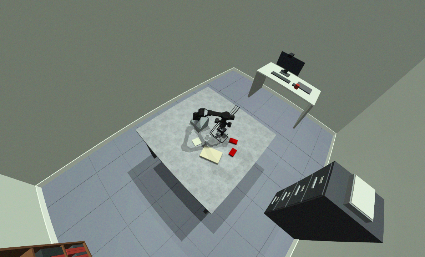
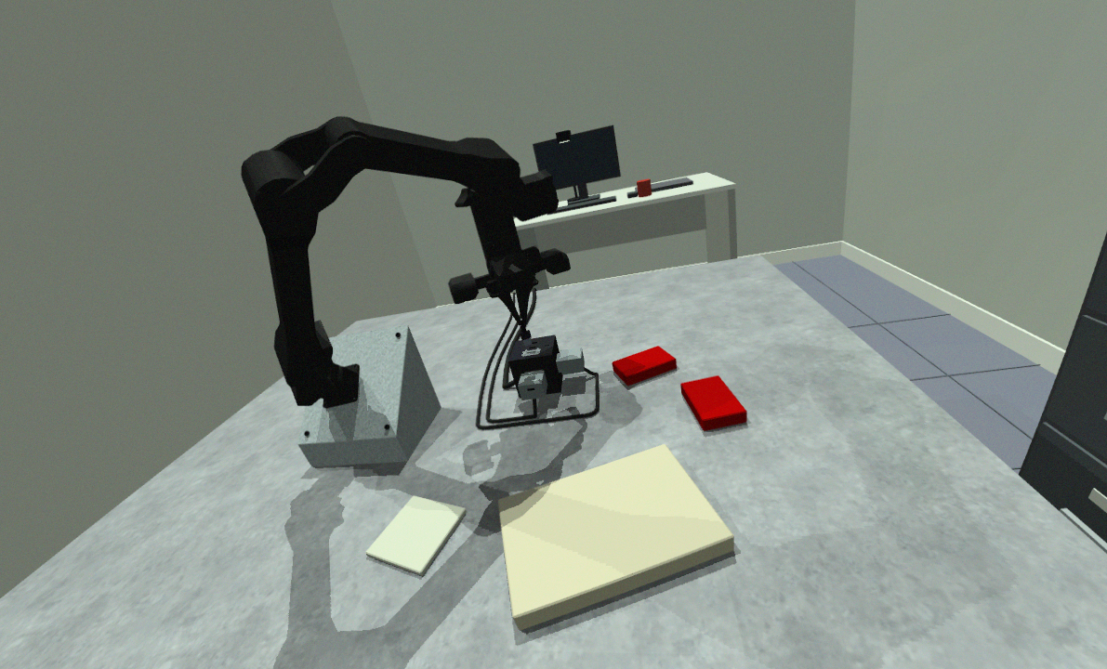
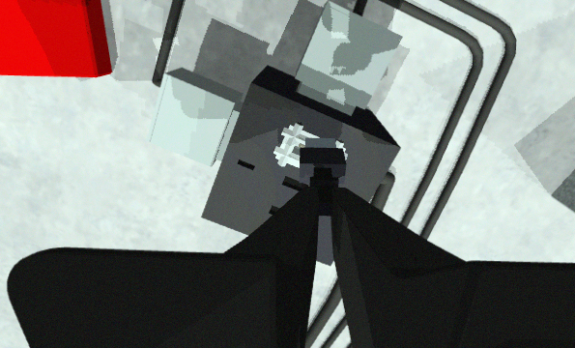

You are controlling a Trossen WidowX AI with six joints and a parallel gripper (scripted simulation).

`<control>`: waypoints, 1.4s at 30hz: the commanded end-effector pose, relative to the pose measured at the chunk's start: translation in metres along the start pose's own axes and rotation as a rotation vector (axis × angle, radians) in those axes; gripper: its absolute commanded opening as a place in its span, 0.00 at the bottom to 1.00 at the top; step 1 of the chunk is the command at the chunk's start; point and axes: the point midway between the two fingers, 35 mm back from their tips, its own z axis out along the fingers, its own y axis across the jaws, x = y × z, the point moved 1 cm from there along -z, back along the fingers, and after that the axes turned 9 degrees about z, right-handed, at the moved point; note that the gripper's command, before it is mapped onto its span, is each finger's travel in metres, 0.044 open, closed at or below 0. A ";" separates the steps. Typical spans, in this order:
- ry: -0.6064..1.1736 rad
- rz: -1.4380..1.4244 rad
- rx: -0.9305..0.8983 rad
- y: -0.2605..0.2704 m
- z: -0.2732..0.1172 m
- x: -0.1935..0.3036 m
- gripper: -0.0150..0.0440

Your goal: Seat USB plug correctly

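My gripper points down over the power cube, shut on the dark USB plug. The plug's grey metal end shows beyond its dark body. The black power cube stands on the table. Its pale-rimmed USB socket is partly hidden behind the plug in the wrist view. The plug appears above the socket, out of it, and turned somewhat against the socket's long side. The exact gap and which way round the plug faces cannot be told.
Pale adapters sit in the cube's sides. Dark cables loop around it. Two red boxes lie to the right. A cream book and a small pale pad lie nearer the exterior camera.
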 end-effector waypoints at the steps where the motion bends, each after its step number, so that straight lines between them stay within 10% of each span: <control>1: -0.001 0.110 0.001 0.000 0.000 0.000 0.25; 42: 0.011 0.382 0.000 0.000 0.002 0.001 0.25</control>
